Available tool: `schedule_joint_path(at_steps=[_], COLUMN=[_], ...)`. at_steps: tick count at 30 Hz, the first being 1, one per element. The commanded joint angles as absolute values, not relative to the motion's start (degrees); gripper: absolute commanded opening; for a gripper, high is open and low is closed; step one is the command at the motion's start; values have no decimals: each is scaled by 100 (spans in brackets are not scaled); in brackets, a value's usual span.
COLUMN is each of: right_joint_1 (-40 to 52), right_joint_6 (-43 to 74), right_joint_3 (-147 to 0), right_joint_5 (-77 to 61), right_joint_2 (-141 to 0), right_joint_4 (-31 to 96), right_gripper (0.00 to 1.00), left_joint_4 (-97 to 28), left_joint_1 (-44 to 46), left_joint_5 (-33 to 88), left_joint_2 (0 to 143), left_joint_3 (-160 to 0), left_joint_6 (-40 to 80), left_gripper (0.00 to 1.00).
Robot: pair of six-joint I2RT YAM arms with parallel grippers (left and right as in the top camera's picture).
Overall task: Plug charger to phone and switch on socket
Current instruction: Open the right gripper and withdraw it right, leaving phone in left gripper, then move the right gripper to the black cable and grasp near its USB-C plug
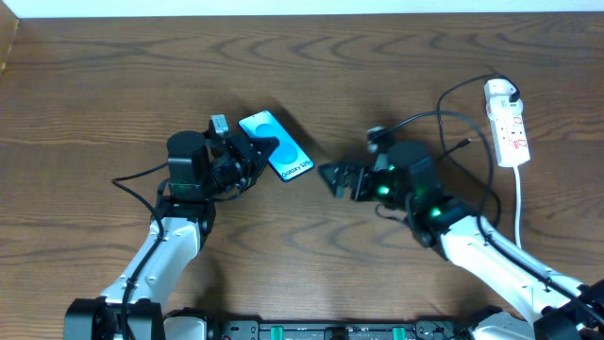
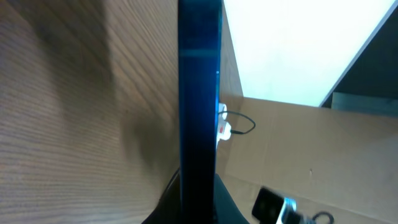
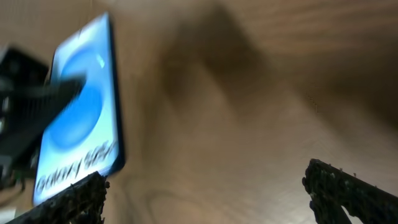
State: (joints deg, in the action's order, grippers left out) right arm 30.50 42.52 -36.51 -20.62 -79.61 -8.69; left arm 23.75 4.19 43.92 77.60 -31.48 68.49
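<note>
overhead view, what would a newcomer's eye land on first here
The bright blue phone stands out most, just left of centre, clamped in the left gripper. Facing it, the right gripper is open and empty. At the far right lies the white power strip, with the black charger cable looping beside it.

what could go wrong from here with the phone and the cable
The left gripper grips the phone from one side only, so it might slip or twist. The right gripper is open and empty, and the charger cable loops beside its arm, so a move could snag it and tug the power strip.
</note>
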Motion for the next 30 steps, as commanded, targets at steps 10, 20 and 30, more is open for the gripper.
schedule_joint_path(at_steps=[10, 20, 30], right_joint_1=[2650, 2161, 1212], right_joint_6=[3933, 5426, 5988], right_joint_3=[-3638, -4532, -4908], right_joint_5=[-64, 1039, 991], right_joint_2=[-7972, -7972, -8123], right_joint_4=[-779, 2139, 2724], right_gripper=[76, 70, 60], left_joint_4=[2467, 2467, 2462], left_joint_1=[405, 410, 412], left_joint_5=[5059, 5054, 5059], left_joint_2=[7714, 7714, 7714], left_joint_3=[-3299, -3299, -3299], left_joint_6=[6729, 6733, 6733], left_gripper=[8, 7, 8])
